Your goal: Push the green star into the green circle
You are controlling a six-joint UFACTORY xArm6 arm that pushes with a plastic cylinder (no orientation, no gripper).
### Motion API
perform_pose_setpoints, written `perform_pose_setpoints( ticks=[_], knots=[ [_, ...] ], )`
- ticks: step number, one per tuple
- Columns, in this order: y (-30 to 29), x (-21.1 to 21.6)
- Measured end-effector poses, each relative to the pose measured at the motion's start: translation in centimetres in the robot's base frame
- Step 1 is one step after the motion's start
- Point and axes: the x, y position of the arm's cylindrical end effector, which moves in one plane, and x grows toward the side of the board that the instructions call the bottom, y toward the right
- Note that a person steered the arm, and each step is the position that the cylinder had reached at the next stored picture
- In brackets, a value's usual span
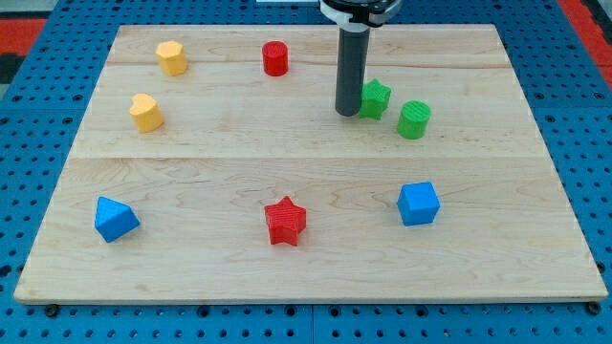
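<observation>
The green star (376, 97) lies on the wooden board in the upper right part of the view. The green circle (414, 119), a short cylinder, stands just to its lower right with a small gap between them. My tip (346, 113) rests on the board against the star's left side. The dark rod rises from there to the view's top.
A red cylinder (275, 58) is at the top centre. Two yellow blocks (172, 57) (146, 113) are at the upper left. A blue block (116, 219) is at the lower left, a red star (285, 221) at the bottom centre, a blue cube (418, 203) at the lower right.
</observation>
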Motion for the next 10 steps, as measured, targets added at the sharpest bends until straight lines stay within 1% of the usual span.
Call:
perform_pose_setpoints(
  ticks=[1, 2, 3, 4, 7, 9, 10],
  knots=[
    [-1.5, -0.9],
    [-0.8, -2.5],
    [0.2, -2.8],
    [1.0, -3.1],
    [1.8, -1.4],
    [2.4, -3.4],
    [4.3, -2.9]
  ],
)
